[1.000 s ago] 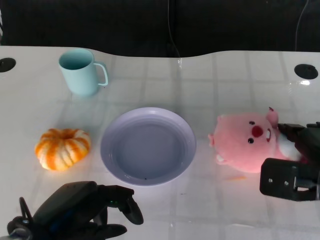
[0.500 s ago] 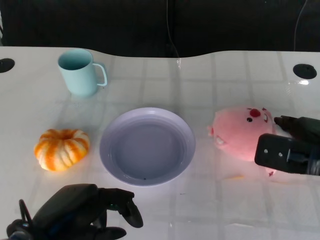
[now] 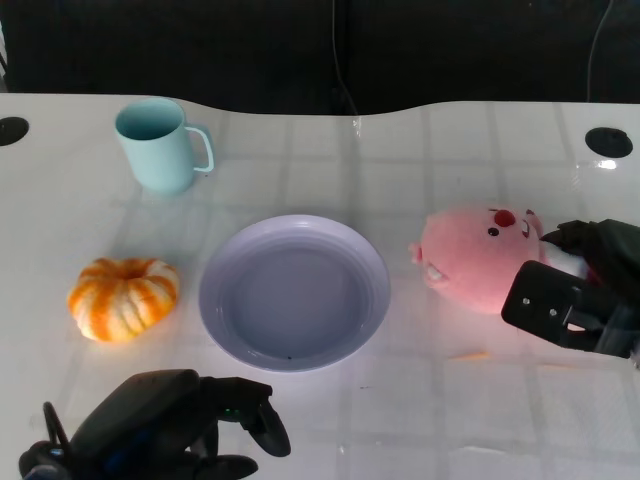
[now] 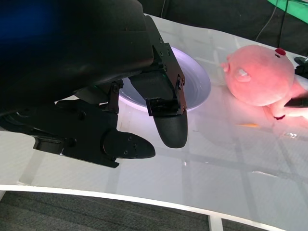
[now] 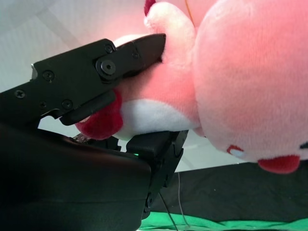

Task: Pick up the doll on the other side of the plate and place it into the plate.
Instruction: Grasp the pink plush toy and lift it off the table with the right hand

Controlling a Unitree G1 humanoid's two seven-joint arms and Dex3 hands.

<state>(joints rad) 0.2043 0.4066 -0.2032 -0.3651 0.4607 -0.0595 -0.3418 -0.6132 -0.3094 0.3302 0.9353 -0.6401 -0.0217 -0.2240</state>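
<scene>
Doll gripped and tipped up near the tabletop's right edge.
The right hand [image 3: 572, 312] fingers [image 5: 130, 53] now pinch the pink doll [image 3: 475, 258], rolled to face the far side since a moment ago; the plate [image 3: 222, 270] waits mid-tabletop, lift comes next.

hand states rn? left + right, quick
Left hand: fingers curled in, holding nothing.
Right hand: gripping the pink plush doll, fingers clamped on its body.
</scene>
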